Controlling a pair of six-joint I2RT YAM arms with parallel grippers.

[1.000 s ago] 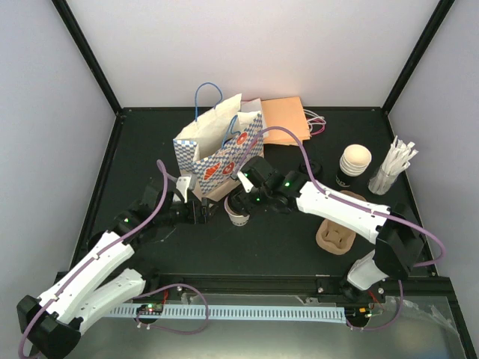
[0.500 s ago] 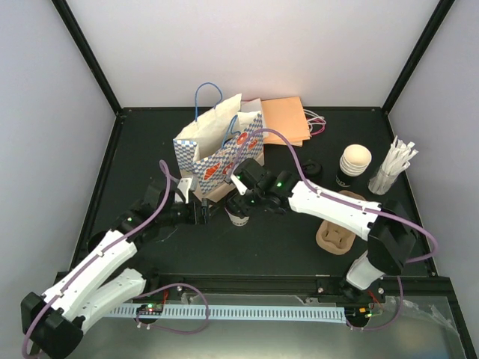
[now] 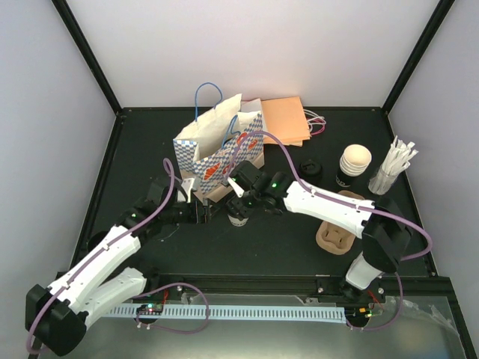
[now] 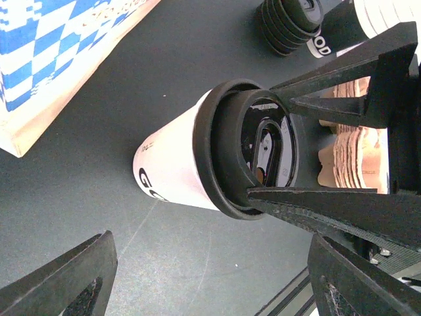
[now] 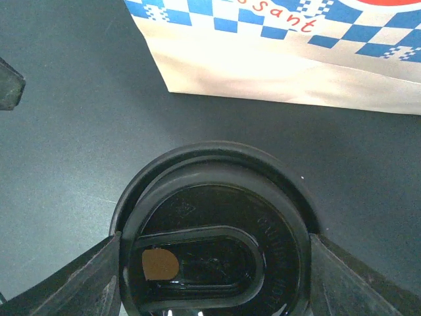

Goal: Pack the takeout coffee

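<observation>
The right hand (image 5: 215,243) is closed on the takeout coffee (image 4: 174,164), with one finger set against each side of its black lid (image 5: 217,197). The left hand (image 4: 209,263) is held wide, its two fingers spread well apart and nothing gripped. The cup is seen ahead of that hand, in line with the gap between the fingers but apart from both. The takeout coffee is placed upright just in front of the near face of the blue-checked paper bag (image 3: 217,153), outside the bag and not touching it. Whether its base rests on the dark table (image 3: 277,250) cannot be told. The left hand is found to the left of the cup, also in front of the bag. To the right of the bag a small stack of black lids (image 3: 309,170) is seen, and further right a stack of nested cups (image 3: 353,164). A brown pulp carrier (image 3: 337,238) lies to the right of the bag and nearer the arms' bases. Flat orange bags (image 3: 284,120) are laid behind the bag.
</observation>
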